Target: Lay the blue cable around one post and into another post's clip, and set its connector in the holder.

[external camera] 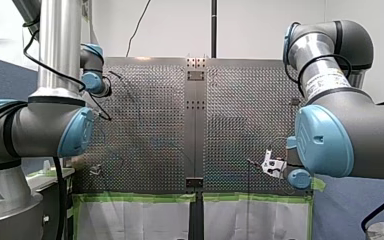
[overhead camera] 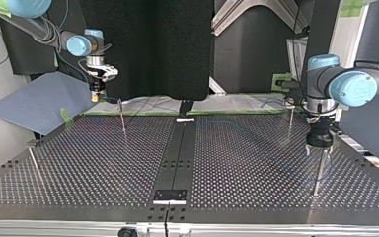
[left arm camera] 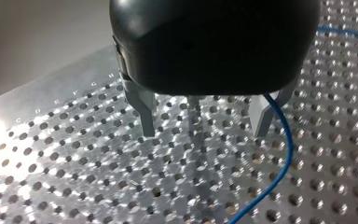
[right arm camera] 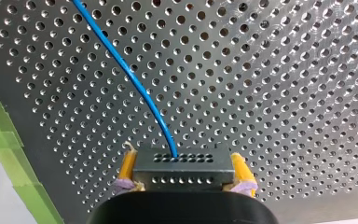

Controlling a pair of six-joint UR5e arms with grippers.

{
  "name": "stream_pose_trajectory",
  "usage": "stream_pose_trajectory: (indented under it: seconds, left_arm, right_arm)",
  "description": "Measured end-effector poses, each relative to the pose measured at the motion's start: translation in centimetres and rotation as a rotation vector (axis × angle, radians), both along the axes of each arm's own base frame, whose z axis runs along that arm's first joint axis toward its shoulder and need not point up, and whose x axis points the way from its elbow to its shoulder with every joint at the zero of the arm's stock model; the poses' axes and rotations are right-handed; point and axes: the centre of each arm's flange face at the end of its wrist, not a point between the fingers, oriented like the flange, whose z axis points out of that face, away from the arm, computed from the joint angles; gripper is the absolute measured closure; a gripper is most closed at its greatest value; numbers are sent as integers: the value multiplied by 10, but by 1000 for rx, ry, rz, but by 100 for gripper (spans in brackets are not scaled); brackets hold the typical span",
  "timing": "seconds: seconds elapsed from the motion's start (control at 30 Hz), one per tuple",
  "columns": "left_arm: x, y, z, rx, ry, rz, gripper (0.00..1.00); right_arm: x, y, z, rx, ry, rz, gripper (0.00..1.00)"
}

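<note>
In the top view, nearest the camera, the perforated metal table (overhead camera: 94, 173) is carrying a black centre strip (overhead camera: 177, 153) along its middle. A little further in, at that view's right, a thin upright metal post (overhead camera: 318, 175) is standing, and my left gripper (overhead camera: 320, 150) is hanging directly above its top. In the left wrist view this black gripper's two metal fingers (left arm camera: 145, 116) are standing wide apart and gripping nothing, with the post's tip showing between them under the gripper body. The thin blue cable (left arm camera: 284, 154) is passing close by one finger and curving away over the table; I cannot tell whether it is touching that finger.

Further back, a second post (overhead camera: 290, 123) is standing at the top view's right and a third post (overhead camera: 122, 116) at its left, well apart from each other. A faint stretch of the cable is lying on the table between them.

Farthest away, at the top view's far left, my right gripper (overhead camera: 96, 95) is hovering over the table's far edge, beside a grey-blue mat (overhead camera: 34, 106). In the right wrist view its yellow pads (right arm camera: 127, 165) are clamping a dark rectangular connector with rows of small holes (right arm camera: 182, 171). The cable is leaving the connector's face and running off across the table, with green tape (right arm camera: 0, 140) edging the table beside it.
</note>
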Motion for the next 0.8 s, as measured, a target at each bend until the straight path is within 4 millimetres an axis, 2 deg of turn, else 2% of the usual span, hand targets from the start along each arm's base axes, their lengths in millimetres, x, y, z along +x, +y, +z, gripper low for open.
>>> stream_pose_trajectory:
  seconds: [0.43, 0.8]
  left_arm:
    - [-11, -2, -27, -118, -56, -79, 0]
    - [-5, 6, -21, -194, -157, -81, 0]
  right_arm:
    - [1, -1, 1, -9, -4, 2, 75]
    - [1, -2, 2, -15, -5, 3, 75]
